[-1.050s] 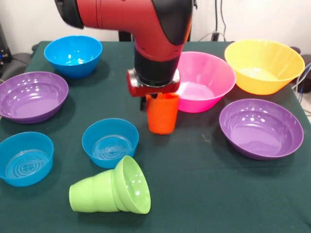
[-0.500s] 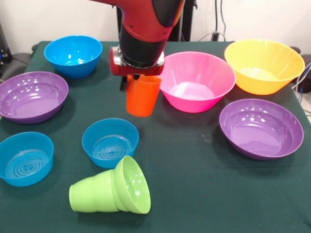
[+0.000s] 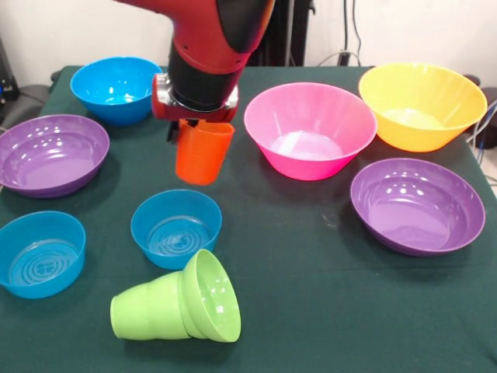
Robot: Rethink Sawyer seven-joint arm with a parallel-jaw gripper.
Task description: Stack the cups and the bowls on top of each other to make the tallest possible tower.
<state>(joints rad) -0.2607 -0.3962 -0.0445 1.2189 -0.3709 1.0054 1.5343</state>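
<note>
My gripper (image 3: 196, 126) is shut on the rim of the plain orange cup (image 3: 203, 153), which hangs upright and slightly tilted above the cloth. Just in front of it sits a blue bowl (image 3: 176, 227). To the right stands the large pink bowl (image 3: 311, 128). On its side at the front lies the ridged lime green cup (image 3: 147, 312), with a small lime green bowl (image 3: 211, 297) pushed over its mouth end. The fingers are mostly hidden behind the cup and the wrist.
Another blue bowl (image 3: 116, 87) stands at the back left and a third (image 3: 39, 252) at the front left. Purple bowls sit at the left (image 3: 50, 153) and right (image 3: 417, 203). The yellow-orange bowl (image 3: 423, 105) is at the back right. All rest on the green tablecloth (image 3: 326, 311).
The arm has carried the orange cup to the left and upward in the picture, away from the pink bowl, to a spot behind the middle blue bowl. The other objects have not moved.
</note>
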